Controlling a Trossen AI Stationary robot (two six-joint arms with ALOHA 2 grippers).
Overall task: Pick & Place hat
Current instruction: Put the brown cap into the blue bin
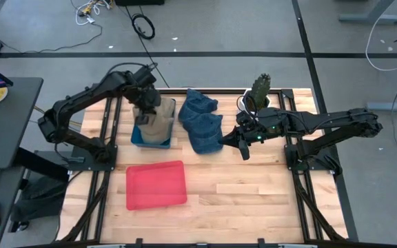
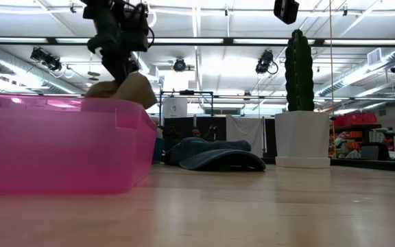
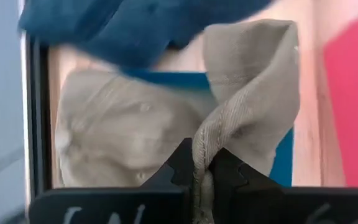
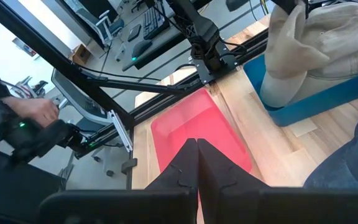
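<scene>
Place phase, hat held over the blue bin. The left gripper [image 1: 145,105], upper left of centre in the high view, is pinched shut on a fold of a tan hat [image 1: 154,114]; the left wrist view shows the brim seam of that tan hat [image 3: 247,93] running down between the two dark fingertips [image 3: 182,168], nearly touching each other with only the cloth between. The hat hangs directly over the blue bin [image 1: 142,140], which holds at least one more tan hat [image 3: 114,137] lying flat inside. In the low view the held hat [image 2: 125,89] shows dangling above and behind the pink tray wall [image 2: 60,147]. The red tray [image 1: 156,184] sits lower left of centre in the high view, near the blue bin but apart from it, with nothing in it that I can see. The right gripper [image 1: 243,147] hovers right of centre, just beside a pile of blue denim hats [image 1: 202,122], fingers pressed together and holding nothing; the right wrist view confirms the closed tips above the red tray [image 4: 197,134] seen farther off. A potted cactus [image 1: 260,88] stands at the upper right of the tabletop, out of the way. Judgement: the grasp is done and the release is next; the blue bin looks the likely target. The next move calls for lowering the hat into the blue bin, then opening the left gripper there. Risk: the grip is on one thin fold, so the hat may swing or slip.
</scene>
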